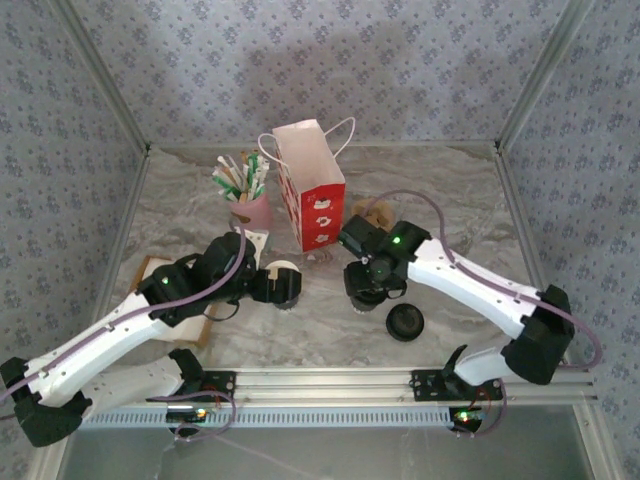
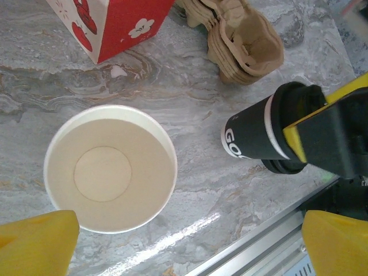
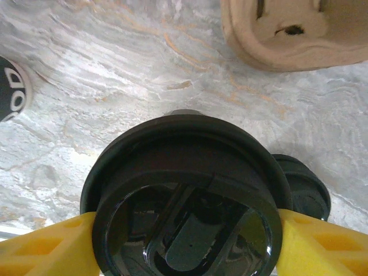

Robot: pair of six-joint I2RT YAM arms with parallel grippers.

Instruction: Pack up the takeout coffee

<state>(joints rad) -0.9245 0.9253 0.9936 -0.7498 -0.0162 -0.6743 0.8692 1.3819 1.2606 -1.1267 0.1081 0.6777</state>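
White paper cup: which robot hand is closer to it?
Left. The left gripper hovers right above the white paper cup; the right gripper is off to its side, clamped on the black lidded cup.

Open upright white cup (image 2: 109, 167) beside black lidded cup (image 2: 253, 137), red bag (image 1: 315, 200) behind, loose black lid (image 1: 405, 322) nearby.

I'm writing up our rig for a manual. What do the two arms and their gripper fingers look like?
Both the left arm and right arm have white, rounded links between bulky black joints. A lilac cable runs along each, and a small green light glows near each wrist. The fingers are blocky yellow.
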